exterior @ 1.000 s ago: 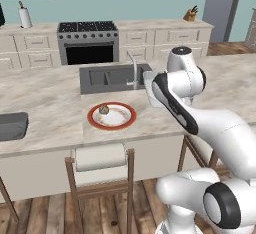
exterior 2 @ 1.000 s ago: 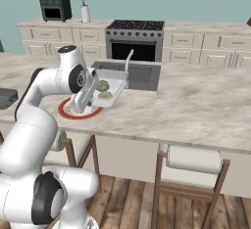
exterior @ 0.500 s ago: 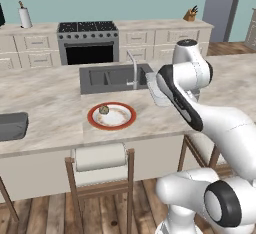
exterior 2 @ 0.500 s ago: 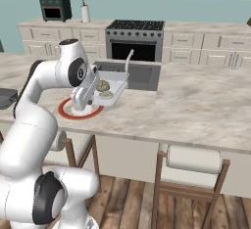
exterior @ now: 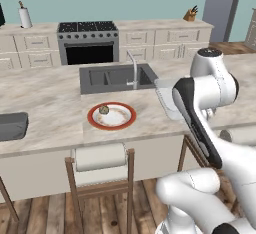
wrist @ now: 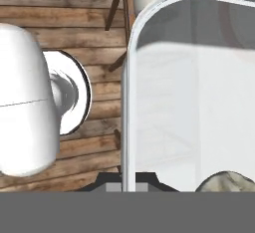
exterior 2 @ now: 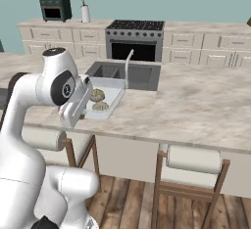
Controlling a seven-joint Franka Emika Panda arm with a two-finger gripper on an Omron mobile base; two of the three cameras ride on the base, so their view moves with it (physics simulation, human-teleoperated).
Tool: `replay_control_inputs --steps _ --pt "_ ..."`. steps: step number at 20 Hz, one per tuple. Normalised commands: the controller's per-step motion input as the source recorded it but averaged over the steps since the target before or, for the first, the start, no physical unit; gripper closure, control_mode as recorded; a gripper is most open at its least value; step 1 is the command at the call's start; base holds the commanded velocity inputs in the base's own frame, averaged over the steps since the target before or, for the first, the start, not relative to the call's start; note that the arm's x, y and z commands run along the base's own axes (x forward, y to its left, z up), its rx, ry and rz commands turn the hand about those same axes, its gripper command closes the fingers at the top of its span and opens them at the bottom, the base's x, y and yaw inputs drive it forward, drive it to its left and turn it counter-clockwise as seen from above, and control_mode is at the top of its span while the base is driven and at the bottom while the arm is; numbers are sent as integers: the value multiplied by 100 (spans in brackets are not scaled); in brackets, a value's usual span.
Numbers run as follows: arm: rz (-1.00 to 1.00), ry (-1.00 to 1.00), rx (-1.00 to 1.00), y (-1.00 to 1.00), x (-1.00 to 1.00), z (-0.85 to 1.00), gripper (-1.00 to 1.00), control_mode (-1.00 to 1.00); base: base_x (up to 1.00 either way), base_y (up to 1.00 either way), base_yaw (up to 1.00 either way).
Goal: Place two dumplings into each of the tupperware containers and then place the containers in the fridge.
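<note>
Over the last second the arm has swung its upper part round toward the right end of the counter (exterior: 50, 98), and the container (exterior 2: 105, 101) has come off the red-rimmed plate's side with it, away from the sink (exterior: 107, 78).

That container is a thin, clear plastic box, light and probably a bit flexible, so a pinch on its rim looks like the sensible hold; the wall could bow if squeezed hard. It carries two dumplings (exterior 2: 98, 96), loose and round, which I would expect to roll if the box tips. Keeping it level matters more than holding it tightly.

From the right base view the container is held up well above the counter, near the sink's front corner, close by the arm's wrist. The gripper (wrist: 128, 184) is clenched right down on the container's rim, one thin wall running up between the fingertips in the hand view, with a dumpling showing at the bottom inside the box.

One more dumpling (exterior: 104, 110) lies on the red-rimmed plate (exterior: 112, 126) toward the middle of the counter. A grey box (exterior: 11, 126) sits at the left end of the counter; whether it is the second container I cannot say.
</note>
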Motion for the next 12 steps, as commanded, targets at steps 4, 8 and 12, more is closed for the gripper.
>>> replay_control_inputs --steps 4,8,12 --pt "0 -1 0 -14 -62 0 100 -100 0 0 0" --pt "0 -1 0 -15 -60 0 100 -100 0 0 0" --pt "0 0 0 -3 0 0 100 -100 0 0 0"
